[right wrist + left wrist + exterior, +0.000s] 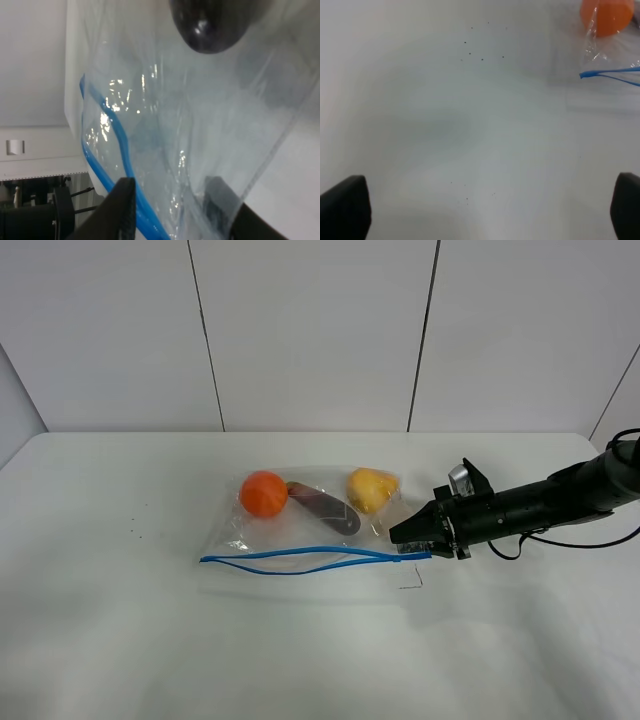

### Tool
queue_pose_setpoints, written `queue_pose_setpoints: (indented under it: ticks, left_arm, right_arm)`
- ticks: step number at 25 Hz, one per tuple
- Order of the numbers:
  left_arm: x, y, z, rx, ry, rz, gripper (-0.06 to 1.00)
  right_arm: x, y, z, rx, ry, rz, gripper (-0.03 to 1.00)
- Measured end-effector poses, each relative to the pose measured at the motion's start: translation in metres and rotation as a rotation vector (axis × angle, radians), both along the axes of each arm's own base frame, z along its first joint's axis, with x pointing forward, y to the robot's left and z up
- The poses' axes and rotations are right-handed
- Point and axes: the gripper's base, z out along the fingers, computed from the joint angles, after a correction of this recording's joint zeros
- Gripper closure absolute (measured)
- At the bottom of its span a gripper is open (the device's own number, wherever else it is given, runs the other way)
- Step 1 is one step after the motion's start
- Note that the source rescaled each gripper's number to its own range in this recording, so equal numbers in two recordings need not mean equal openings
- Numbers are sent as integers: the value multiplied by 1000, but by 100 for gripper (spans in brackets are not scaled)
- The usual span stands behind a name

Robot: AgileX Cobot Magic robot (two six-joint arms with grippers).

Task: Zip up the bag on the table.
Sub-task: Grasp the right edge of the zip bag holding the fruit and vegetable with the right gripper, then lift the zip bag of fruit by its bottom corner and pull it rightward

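The clear bag (300, 530) lies on the white table (120, 640). An orange ball (264, 493), a dark purple piece (325, 508) and a yellow piece (371, 489) show through it. Its blue zipper strip (300, 560) runs along the near edge, its two sides parted in the middle. My right gripper (402, 535) is at the bag's right end. In the right wrist view its fingers (122, 210) stand a small gap apart, with the zipper strip (107, 125) and film between them. My left gripper (485, 207) is wide open and empty over bare table, left of the bag's corner (582, 75).
The right arm (540, 502) reaches in from the right edge, with a cable behind it. A white panelled wall (310, 330) stands behind the table. Small dark specks (480, 50) dot the tabletop left of the bag.
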Motion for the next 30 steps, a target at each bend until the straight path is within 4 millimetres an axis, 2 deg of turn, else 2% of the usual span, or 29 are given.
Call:
queue_pose_setpoints:
  ticks: [2, 4, 9, 10, 30]
  left_arm:
    - [0, 0, 0, 0, 0, 0, -5]
    - [0, 0, 0, 0, 0, 0, -5]
    - [0, 0, 0, 0, 0, 0, -5]
    - [0, 0, 0, 0, 0, 0, -5]
    - [0, 0, 0, 0, 0, 0, -5]
  right_arm:
    - [0, 0, 0, -3, 0, -2, 60]
    - [0, 0, 0, -6, -1, -1, 66]
    - [0, 0, -1, -9, -1, -2, 94]
    - [0, 0, -1, -9, -1, -2, 97]
    - [-1, 1, 1, 14, 9, 8, 97]
